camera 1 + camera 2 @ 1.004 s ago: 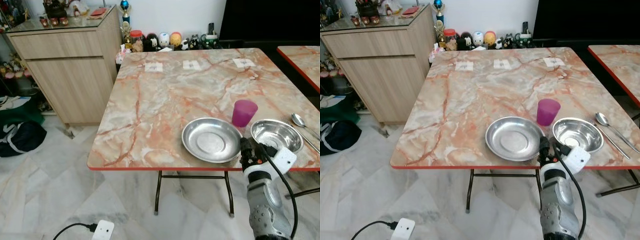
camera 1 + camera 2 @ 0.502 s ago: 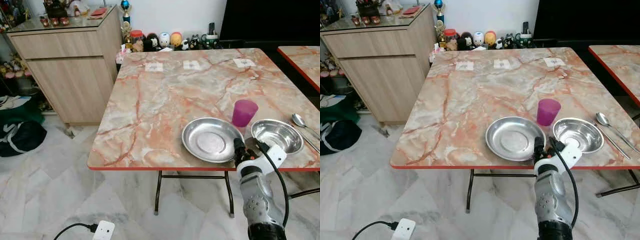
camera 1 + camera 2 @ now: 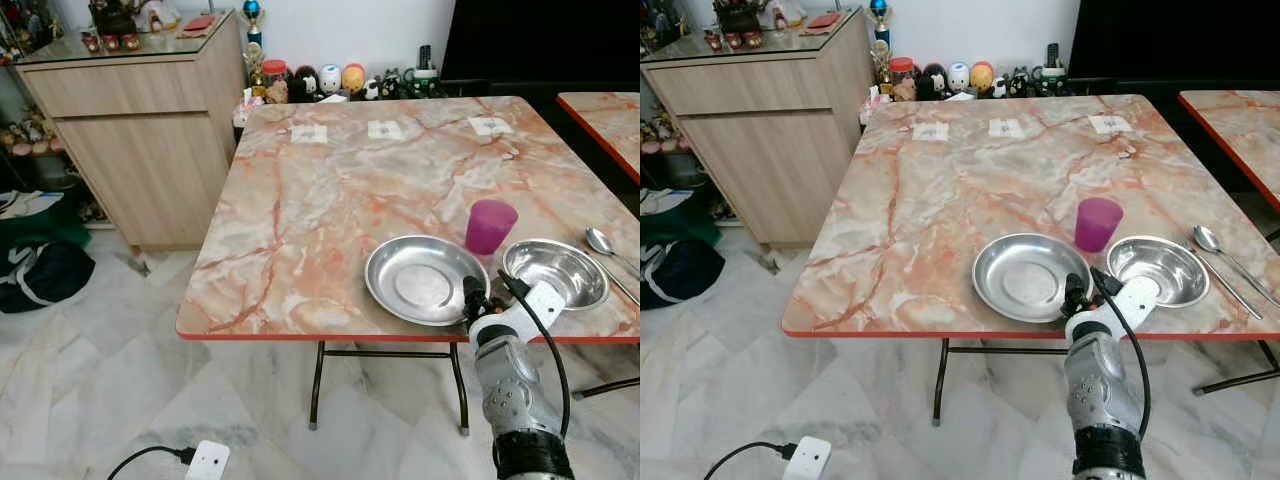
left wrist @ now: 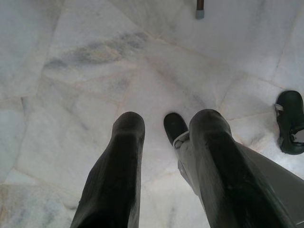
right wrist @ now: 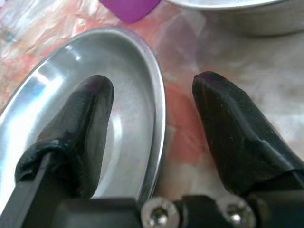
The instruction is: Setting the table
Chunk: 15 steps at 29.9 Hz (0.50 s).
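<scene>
Right gripper [image 5: 152, 123] gapes over the plate [image 3: 425, 279] rim.
Seat the rim deep between its fingers, then pinch.

The tabletop [image 3: 330, 190] looks like glossy marble-patterned laminate. The shallow plate [image 3: 424, 279] and the bowl [image 3: 555, 272] are polished, reflective metal; the purple cup [image 3: 490, 226] seems smooth, matt plastic. The right gripper's fingers [image 5: 90, 123] are matt black rubber. The cabinet [image 3: 140, 130] shows pale wood grain.
</scene>
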Tool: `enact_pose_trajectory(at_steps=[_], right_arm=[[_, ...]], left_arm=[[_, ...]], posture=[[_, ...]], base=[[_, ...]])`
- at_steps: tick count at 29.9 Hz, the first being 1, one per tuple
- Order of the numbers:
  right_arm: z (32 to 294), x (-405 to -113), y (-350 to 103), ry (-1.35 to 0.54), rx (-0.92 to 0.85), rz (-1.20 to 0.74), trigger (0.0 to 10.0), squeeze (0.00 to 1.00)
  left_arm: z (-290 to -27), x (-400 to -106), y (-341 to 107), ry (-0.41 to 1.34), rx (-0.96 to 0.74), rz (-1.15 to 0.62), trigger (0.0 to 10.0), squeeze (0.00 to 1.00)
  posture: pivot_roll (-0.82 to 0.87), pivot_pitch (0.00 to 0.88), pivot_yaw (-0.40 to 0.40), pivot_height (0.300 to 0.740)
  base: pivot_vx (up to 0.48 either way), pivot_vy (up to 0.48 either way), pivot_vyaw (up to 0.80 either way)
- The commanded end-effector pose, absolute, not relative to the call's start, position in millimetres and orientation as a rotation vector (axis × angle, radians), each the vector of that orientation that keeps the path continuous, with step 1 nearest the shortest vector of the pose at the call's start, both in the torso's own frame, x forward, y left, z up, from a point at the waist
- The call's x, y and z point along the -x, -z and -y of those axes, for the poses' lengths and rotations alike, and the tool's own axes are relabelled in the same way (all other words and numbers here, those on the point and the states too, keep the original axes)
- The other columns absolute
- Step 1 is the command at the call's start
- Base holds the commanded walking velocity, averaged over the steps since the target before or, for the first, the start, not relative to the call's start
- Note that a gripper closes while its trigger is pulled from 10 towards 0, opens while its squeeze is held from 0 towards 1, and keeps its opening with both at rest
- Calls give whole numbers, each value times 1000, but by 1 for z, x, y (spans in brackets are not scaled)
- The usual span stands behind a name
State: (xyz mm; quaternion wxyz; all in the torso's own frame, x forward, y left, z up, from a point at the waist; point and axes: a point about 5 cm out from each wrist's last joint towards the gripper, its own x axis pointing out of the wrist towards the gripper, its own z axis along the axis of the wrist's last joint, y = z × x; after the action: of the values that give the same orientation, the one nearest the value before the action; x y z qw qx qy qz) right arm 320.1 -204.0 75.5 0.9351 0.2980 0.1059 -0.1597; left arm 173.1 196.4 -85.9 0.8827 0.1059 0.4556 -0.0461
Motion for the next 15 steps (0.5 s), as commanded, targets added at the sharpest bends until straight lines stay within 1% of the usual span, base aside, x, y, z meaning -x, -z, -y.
enact_pose_trajectory(at_steps=[1,12,13,14,15], right_arm=[[203,-321,-73,332,-605,-240,10000,0],[207,-322,-67,327,-552,-285,10000,0],[207,-322,-66,322,-540,-297,7373,0],[207,-322,-66,322,-540,-297,7373,0],[206,-322,-65,308,-526,-310,1255,0]], left_arm=[[-197,-171,87,92,-229,-963,10000,0],[-200,-173,86,71,-225,-954,10000,0],[-200,-173,86,68,-223,-953,10000,0],[-200,-173,86,68,-223,-953,10000,0],[-200,-173,86,67,-223,-953,10000,0]], posture=[[-44,0,13,740],[-42,0,12,740],[-43,0,12,740],[-43,0,12,740],[-46,0,13,740]], base=[[0,0,0],[0,0,0],[0,0,0],[0,0,0],[0,0,0]])
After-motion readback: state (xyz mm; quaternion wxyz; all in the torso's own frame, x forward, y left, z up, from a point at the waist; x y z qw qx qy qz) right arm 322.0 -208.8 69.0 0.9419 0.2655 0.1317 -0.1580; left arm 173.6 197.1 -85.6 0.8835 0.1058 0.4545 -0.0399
